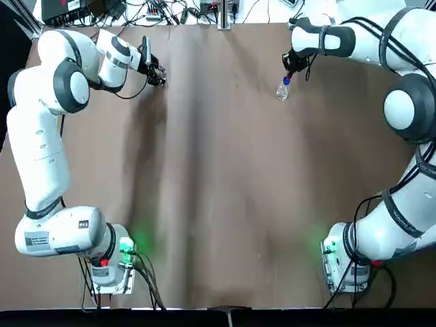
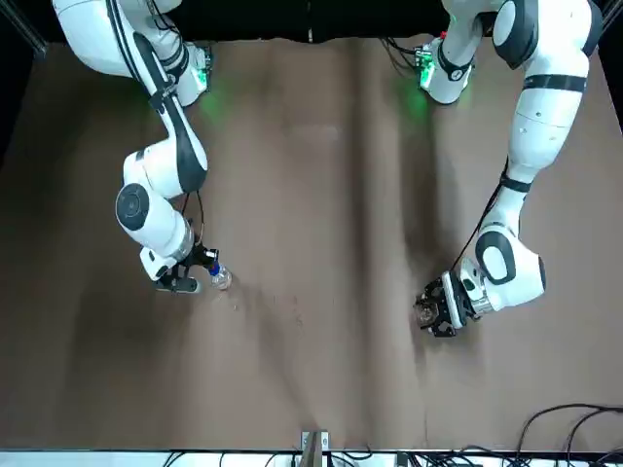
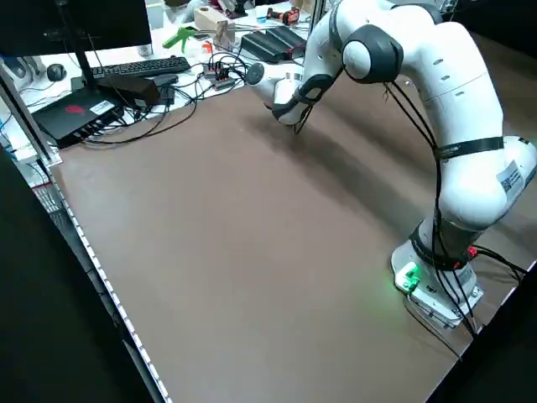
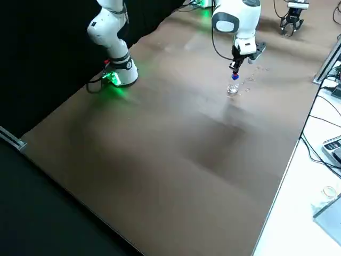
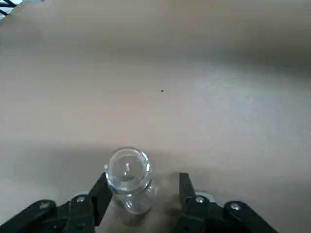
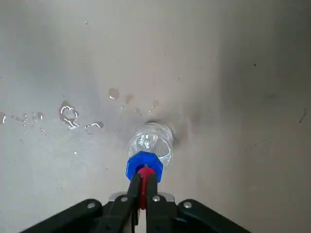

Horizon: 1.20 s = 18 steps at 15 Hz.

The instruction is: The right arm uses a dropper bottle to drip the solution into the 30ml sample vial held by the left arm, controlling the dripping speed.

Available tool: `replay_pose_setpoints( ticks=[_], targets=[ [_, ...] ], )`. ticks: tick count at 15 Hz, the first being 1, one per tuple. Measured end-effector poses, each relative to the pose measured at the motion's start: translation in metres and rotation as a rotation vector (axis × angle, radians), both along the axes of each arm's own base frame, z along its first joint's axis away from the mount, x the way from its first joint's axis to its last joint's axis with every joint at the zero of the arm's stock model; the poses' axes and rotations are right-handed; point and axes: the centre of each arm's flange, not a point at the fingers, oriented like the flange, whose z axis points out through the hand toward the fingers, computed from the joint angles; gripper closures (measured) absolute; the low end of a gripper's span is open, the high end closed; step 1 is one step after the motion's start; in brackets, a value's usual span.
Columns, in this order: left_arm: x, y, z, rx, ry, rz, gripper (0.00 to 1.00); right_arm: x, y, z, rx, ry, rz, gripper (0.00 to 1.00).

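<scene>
Far right on the brown bench (image 1: 225,204), the right tool (image 6: 145,179) pinches the clear, blue-collared dropper bottle (image 6: 154,140) by its red bulb. Far left, the left tool (image 5: 144,177) is spread, the clear glass vial (image 5: 129,171) between its fingers.

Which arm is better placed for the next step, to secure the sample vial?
The left, I would judge: the left end effector has its fingers open around the sample vial. The right end effector, across the table, already grips the dropper bottle by its red bulb.

And the right arm (image 4: 234,21) is cut off by the right side view's top edge! Over in the left side view, its gripper is out of sight.
</scene>
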Motion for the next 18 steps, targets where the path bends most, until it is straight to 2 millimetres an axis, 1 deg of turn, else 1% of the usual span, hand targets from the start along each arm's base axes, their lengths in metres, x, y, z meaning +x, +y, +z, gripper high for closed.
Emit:
replay_pose_setpoints(
  ticks=[2, 7, 9, 10, 13, 14, 16, 17, 18],
  targets=[
    [0.002, 0.0, 0.002, -0.002, -0.004, 0.003, 0.4, 0.0, 0.0, 0.0, 0.0, 0.0, 0.0, 0.91],
    [0.004, -0.001, 0.005, -0.013, -0.003, 0.019, 0.4, 0.001, 0.0, 0.001, 0.001, -0.002, 0.0, 0.91],
    [0.004, -0.001, 0.005, -0.014, -0.002, 0.021, 0.42, 0.001, 0.0, 0.003, 0.001, -0.002, 0.0, 0.91],
    [0.004, -0.001, 0.005, -0.014, -0.002, 0.02, 0.49, 0.002, 0.001, 0.005, -0.001, 0.005, 0.001, 0.91],
    [0.004, -0.002, 0.005, -0.015, -0.002, 0.02, 0.52, 0.003, 0.0, 0.013, -0.007, 0.029, 0.002, 0.89],
    [0.004, -0.002, 0.005, -0.015, -0.002, 0.02, 0.57, 0.004, 0.0, 0.015, -0.007, 0.03, 0.002, 0.89],
    [0.004, -0.002, 0.005, -0.015, -0.002, 0.02, 0.59, 0.005, 0.0, 0.017, -0.007, 0.03, 0.001, 0.89],
    [0.004, -0.002, 0.005, -0.015, -0.002, 0.02, 0.65, 0.005, 0.0, 0.017, -0.007, 0.03, 0.001, 0.89],
    [0.004, -0.002, 0.005, -0.015, -0.002, 0.02, 0.66, 0.005, 0.0, 0.017, -0.008, 0.03, 0.001, 0.88]
  ],
)
